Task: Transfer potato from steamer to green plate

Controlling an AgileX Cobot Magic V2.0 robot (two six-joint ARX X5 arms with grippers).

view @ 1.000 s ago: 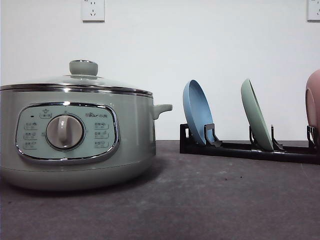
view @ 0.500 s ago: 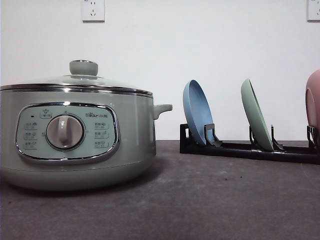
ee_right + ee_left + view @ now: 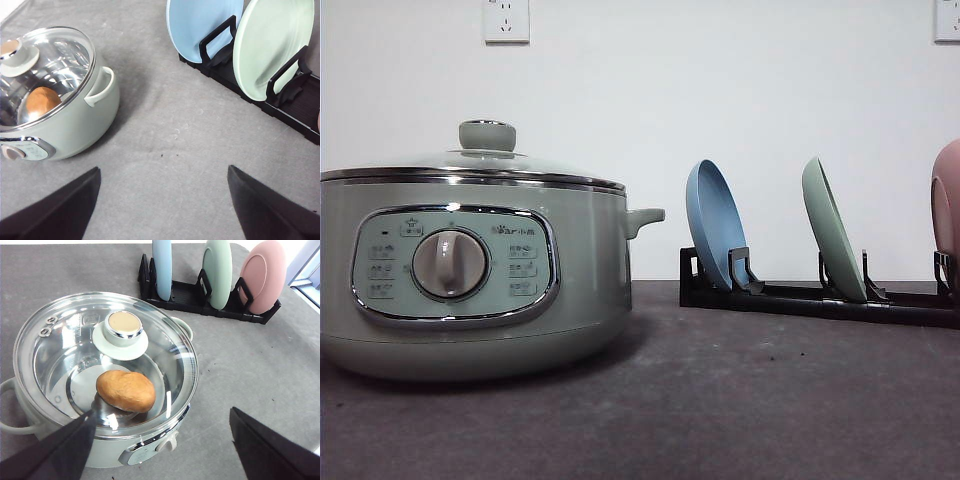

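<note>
Potato (image 3: 126, 390) sits inside steamer (image 3: 470, 280), seen thru the glass lid (image 3: 65, 355) in both wrist views; front view hides it behind the pot wall. Lid on, green knob (image 3: 123, 327) centred. Left gripper (image 3: 162, 450) in front of the pot, fingers spread wide, holding nothing. Right gripper (image 3: 162, 202) over bare grey table (image 3: 165, 145) btwn pot and rack, fingers also spread, empty. Fingertips in view, blurred, low in frame. Green plate (image 3: 272, 45) stands upright in black rack (image 3: 820, 298), btwn blue plate (image 3: 200, 22) and pink plate (image 3: 262, 275); pink one half cut off in front view.
</note>
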